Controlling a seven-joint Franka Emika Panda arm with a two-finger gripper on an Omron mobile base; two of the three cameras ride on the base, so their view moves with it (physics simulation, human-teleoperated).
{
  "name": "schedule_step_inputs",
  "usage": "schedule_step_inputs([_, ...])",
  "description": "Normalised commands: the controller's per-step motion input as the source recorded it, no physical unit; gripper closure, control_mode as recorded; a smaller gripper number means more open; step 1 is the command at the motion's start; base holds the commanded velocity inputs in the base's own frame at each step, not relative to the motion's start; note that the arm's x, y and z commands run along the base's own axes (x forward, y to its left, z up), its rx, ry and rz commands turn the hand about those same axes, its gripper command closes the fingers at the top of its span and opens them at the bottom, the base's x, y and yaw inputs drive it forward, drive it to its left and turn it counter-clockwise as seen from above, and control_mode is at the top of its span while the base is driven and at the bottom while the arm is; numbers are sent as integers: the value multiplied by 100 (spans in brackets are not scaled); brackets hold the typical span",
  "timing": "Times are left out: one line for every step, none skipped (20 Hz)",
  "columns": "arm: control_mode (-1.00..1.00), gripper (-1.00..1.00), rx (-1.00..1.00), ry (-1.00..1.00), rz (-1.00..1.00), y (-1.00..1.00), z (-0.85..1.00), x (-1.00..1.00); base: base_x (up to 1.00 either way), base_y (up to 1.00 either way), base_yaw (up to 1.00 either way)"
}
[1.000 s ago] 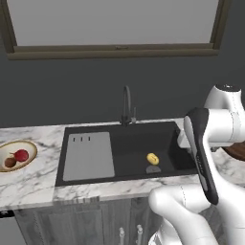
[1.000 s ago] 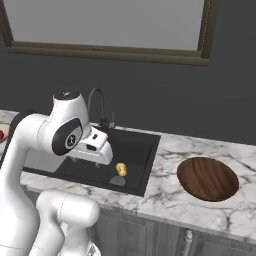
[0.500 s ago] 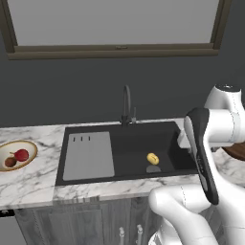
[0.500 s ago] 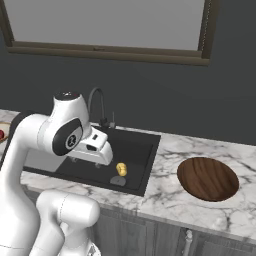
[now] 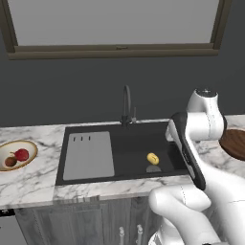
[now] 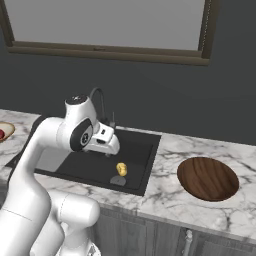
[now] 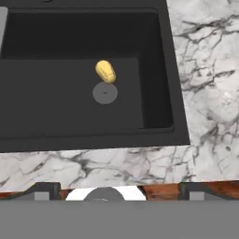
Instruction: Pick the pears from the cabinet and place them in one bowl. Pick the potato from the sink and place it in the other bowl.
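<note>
The pale-yellow potato lies in the black sink, touching the edge of its round grey drain. My gripper hangs above the sink's front rim, open, with nothing between its fingertips. The cream-tan bowl on the counter far left holds both pears, a red one and a brown one. The darker brown bowl sits empty right of the sink. The cabinet is below the counter.
A dark curved tap rises behind the basin, and a ribbed grey drainboard fills the sink's left half. Marble counter runs along both sides. A framed window and dark wall stand behind.
The arm has leaned slightly forward over the sink. The potato, bowls and pears have not moved, and the jaws stay open.
</note>
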Motion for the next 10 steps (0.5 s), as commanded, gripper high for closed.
schedule_step_inputs([-100, -100, -15, -19, -1, 6, -39, 84, 0, 0, 0])
schedule_step_inputs([-100, -100, -8, -21, 0, 0, -49, 61, 0, 0, 0])
schedule_step_inputs([-100, -100, -6, -19, 0, 0, -44, 59, 0, 0, 0])
schedule_step_inputs([-100, -100, -9, -7, 0, 0, 0, 42, 0, 0, 0])
schedule_step_inputs([-100, -100, -5, -4, 0, 0, 0, 32, 0, 0, 0])
schedule_step_inputs([-100, -100, -4, 0, 0, 1, 0, 40, 0, 0, 0])
schedule_step_inputs([-100, -100, 0, 0, 0, 0, 0, 45, 0, 0, 0])
schedule_step_inputs([-100, -100, 0, 0, 0, 0, -14, 46, 0, 0, 0])
schedule_step_inputs([-100, -100, 8, 0, 0, 0, -12, 63, 0, 0, 0])
schedule_step_inputs([-100, -100, 11, 1, 0, 0, -10, 71, 0, 0, 0])
